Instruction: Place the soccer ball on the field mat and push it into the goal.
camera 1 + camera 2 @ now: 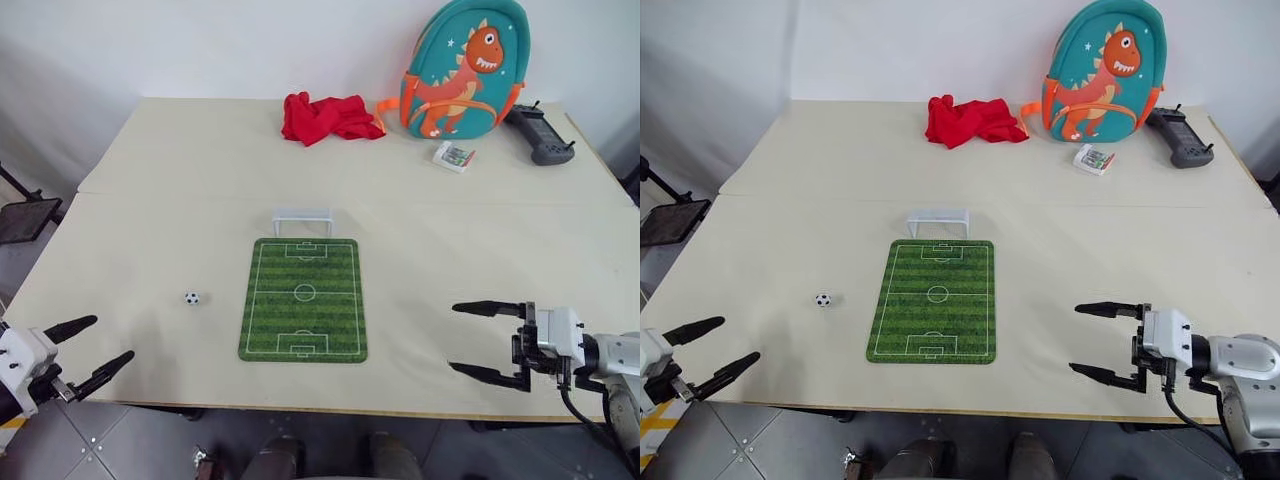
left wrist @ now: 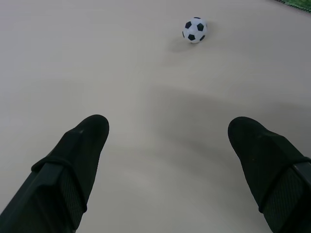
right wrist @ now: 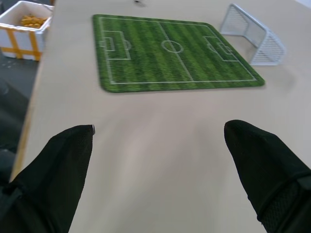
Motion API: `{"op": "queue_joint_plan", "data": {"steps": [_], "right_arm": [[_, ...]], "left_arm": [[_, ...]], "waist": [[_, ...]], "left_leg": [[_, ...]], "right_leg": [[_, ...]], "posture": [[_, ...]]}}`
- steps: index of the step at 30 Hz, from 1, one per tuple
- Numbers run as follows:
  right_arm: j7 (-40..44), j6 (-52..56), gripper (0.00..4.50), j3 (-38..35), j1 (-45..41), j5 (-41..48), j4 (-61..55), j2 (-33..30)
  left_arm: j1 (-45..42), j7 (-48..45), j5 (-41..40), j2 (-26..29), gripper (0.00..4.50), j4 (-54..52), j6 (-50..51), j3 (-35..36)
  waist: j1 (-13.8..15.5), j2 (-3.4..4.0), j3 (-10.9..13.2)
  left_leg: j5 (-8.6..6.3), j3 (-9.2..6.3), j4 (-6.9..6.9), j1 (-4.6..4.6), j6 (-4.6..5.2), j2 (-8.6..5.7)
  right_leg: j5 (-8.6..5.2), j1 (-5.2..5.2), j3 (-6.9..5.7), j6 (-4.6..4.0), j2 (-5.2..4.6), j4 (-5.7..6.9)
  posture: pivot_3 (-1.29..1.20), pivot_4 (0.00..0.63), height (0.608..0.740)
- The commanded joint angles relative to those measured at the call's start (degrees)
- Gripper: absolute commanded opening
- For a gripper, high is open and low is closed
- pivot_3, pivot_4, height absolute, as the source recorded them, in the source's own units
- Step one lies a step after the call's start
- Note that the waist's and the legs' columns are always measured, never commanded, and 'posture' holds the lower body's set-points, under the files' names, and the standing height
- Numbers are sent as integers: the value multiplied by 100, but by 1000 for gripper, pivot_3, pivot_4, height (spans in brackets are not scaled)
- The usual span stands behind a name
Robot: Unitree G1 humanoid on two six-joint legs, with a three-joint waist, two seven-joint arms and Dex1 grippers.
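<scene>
The tiny black-and-white soccer ball (image 1: 191,298) rests on the bare beige table, a short way left of the field mat (image 1: 304,298). The green mat lies flat near the table's front edge. The small white goal (image 1: 302,220) stands just beyond the mat's far end. My left gripper (image 1: 95,343) hovers open at the table's front left corner, pointing toward the ball (image 2: 195,30), with nothing between its fingers. My right gripper (image 1: 462,339) stands open near the front edge, to the right of the mat (image 3: 170,51), pointing left toward it.
At the table's back edge lie a red cloth (image 1: 328,117), a teal dinosaur backpack (image 1: 462,70), a small white box (image 1: 454,156) and a black controller (image 1: 540,134). A white and yellow bin (image 3: 25,26) sits on the floor beyond the table's front edge.
</scene>
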Motion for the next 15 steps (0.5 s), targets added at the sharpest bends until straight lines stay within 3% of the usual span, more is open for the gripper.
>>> {"op": "queue_joint_plan", "data": {"steps": [1, 8, 12, 15], "right_arm": [[1, 47, 4500, 42, -65, 222, -234, 156], [-615, 864, 4500, 216, -164, 1246, -1378, 1020], [-761, 941, 4500, 274, -226, 1226, -1560, 1207], [-748, 849, 4500, 267, -311, 1065, -1417, 1227]], "left_arm": [[25, -6, -175, -64, 4473, -185, 100, 96], [63, 49, -301, -116, 4473, 239, 594, 210], [115, -279, -494, -104, 4473, 355, 670, 215], [-174, -205, -905, -116, 4473, -218, 1290, 56]], "waist": [[-3, 0, 0], [1, 0, 0], [12, -2, -1], [80, -2, -1]], "left_leg": [[0, 7, 0, 3, 1, 0], [-5, 18, -7, 5, -1, 12], [-9, 19, -4, 3, 2, 12], [-10, 19, -2, 2, 5, 10]], "right_leg": [[0, 0, 7, 0, 0, 0], [1, -12, 25, 1, 11, 7], [2, -12, 28, 2, 10, 4], [2, -12, 31, 3, 10, 2]], "posture": [[0, 150, 740], [0, 150, 740], [0, 150, 740], [0, 150, 740]]}}
